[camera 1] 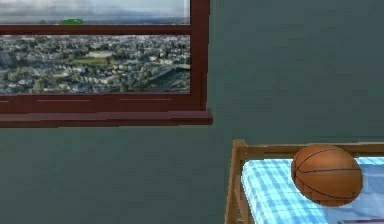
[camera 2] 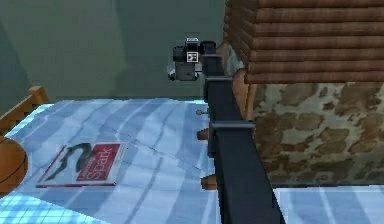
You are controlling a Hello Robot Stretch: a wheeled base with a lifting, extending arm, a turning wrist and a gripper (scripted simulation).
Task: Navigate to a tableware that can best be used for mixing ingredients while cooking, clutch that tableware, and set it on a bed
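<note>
Bed point(camera 2: 150, 125) under a pale blue checked cover, wooden frame point(camera 1: 238, 180) at its corner. Whereabouts of the mixing tableware: cannot tell. On the cover, a basketball point(camera 1: 327, 173) close by the frame and a flat red-and-white magazine point(camera 2: 85, 163) near it. Open cover between magazine and arm point(camera 2: 235, 140). To the right, a toy house with mottled brown walls point(camera 2: 320, 120) below a log-like roof point(camera 2: 300, 40). Teal wall point(camera 1: 290, 70) beyond, window point(camera 1: 95, 50) far left. Gripper point(camera 2: 178, 66) seen against the wall above the bed's far edge. How far open, and whether anything held: cannot tell.
</note>
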